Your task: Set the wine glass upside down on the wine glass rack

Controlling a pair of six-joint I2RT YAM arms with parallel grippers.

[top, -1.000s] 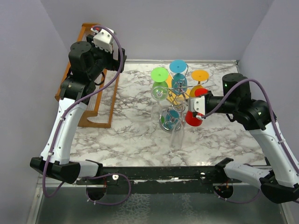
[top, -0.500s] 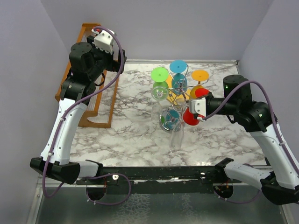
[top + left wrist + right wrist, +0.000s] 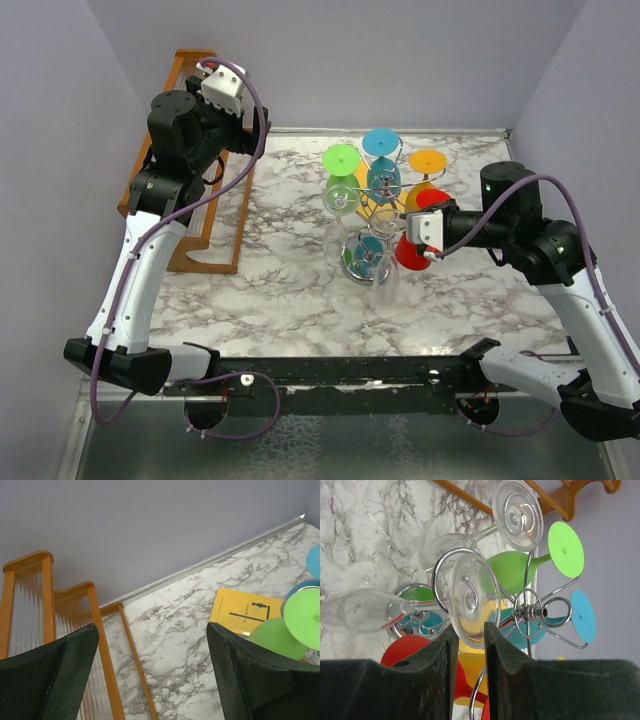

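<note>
The marble table [image 3: 280, 290] is lying under both arms. The orange wooden rack [image 3: 215, 262] is standing below the left gripper [image 3: 152, 626], which is gaping wide and holding nothing. The chrome wine glass rack [image 3: 535, 612] is standing just ahead of the right gripper [image 3: 468, 630]. The clear wine glass [image 3: 370, 611] is hanging there upside down, with its foot at this gripper's tip. The jaws are slightly parted, and I cannot tell if they are pinching it.

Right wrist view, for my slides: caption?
Right gripper by the foot of a clear wine glass hanging on chrome rack.

orange wooden rack [image 3: 205, 262], yellow card [image 3: 243, 611], marble tabletop [image 3: 290, 290]
</note>
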